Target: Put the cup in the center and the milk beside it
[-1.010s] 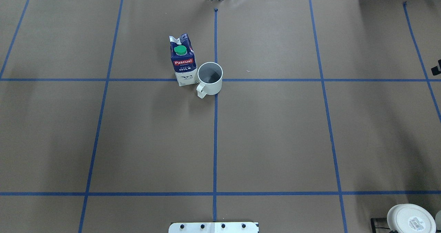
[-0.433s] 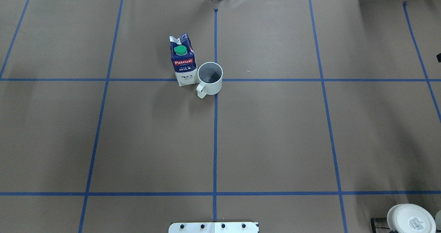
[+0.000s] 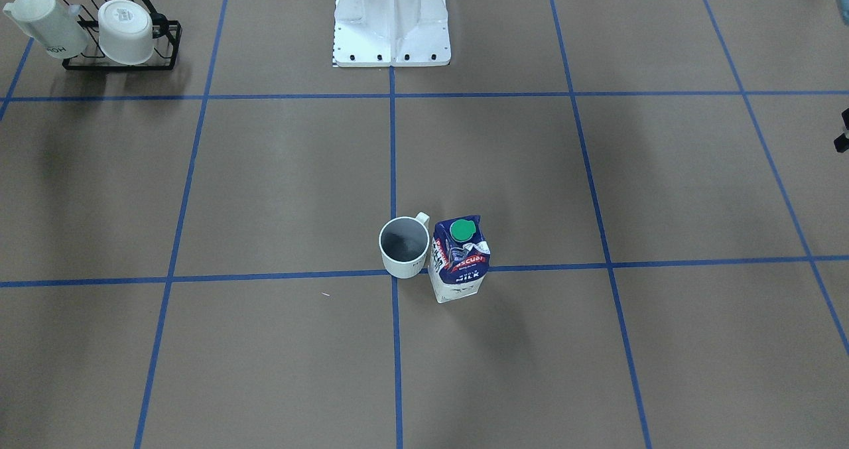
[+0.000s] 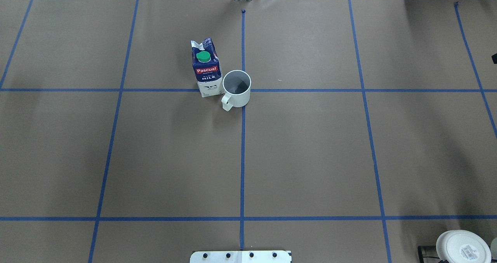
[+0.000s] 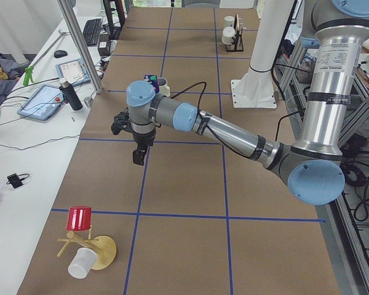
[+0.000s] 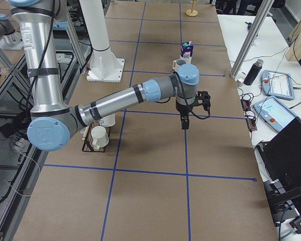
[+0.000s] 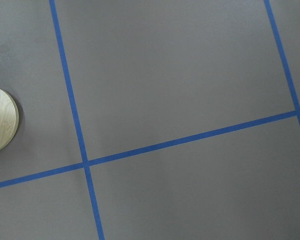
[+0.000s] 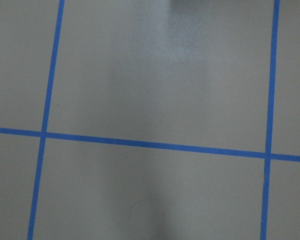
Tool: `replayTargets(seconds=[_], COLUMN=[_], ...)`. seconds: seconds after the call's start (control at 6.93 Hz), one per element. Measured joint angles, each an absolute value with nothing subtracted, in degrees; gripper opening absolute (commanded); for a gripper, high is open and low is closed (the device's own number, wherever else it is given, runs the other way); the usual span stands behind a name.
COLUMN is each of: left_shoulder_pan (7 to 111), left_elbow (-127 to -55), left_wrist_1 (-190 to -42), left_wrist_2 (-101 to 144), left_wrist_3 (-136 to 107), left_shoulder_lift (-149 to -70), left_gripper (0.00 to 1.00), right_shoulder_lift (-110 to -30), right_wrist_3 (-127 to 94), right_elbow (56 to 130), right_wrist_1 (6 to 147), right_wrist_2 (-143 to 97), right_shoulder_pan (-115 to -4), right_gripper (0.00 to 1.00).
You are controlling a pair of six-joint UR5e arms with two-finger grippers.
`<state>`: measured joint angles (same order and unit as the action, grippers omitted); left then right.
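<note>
The cup (image 4: 237,88), a white mug with a dark grey inside, stands upright on the crossing of the blue tape lines, handle toward the robot. The milk (image 4: 206,67), a blue and white carton with a green cap, stands upright right beside it, nearly touching. Both also show in the front view, cup (image 3: 404,248) and milk (image 3: 459,258). My left gripper (image 5: 138,155) hangs over bare table far from them, holding nothing. My right gripper (image 6: 185,123) hangs over bare table on the other side, also holding nothing. Both are wide open.
A black rack (image 3: 119,54) with two all-white mugs stands near the robot's base (image 3: 391,18) on its right side. A wooden stand (image 5: 101,252) with a red cup (image 5: 80,218) sits at the table's left end. A round wooden base (image 7: 0,125) shows in the left wrist view.
The dark sliver of the right gripper at the overhead view's right edge has shifted toward the far side. Cup and milk have not moved.
</note>
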<state>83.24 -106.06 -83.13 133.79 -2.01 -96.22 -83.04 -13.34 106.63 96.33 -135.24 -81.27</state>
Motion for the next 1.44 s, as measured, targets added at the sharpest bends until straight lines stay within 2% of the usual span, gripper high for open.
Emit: replayTargets(seconds=[0.29, 0.87, 1.44], left_shoulder_pan=[83.7, 83.6, 83.7], left_elbow=[-108.4, -108.4, -108.9], left_wrist_1=[-83.6, -85.5, -85.6], left_wrist_2=[133.8, 133.9, 133.8], left_wrist_3=[-2.8, -5.5, -5.5], left_shoulder_lift=[-93.3, -94.2, -94.3], left_gripper=[0.98, 0.98, 0.98], right_shoulder_lift=[-81.0, -80.4, -80.4], right_wrist_3=[-13.4, -13.8, -13.3], right_elbow=[105.6, 108.4, 107.0], right_wrist_1=[96.8, 100.9, 101.3], right_wrist_2=[-135.4, -136.6, -136.6], right_shoulder_pan=[-81.4, -82.4, -82.4], right_gripper=[1.0, 1.0, 1.0])
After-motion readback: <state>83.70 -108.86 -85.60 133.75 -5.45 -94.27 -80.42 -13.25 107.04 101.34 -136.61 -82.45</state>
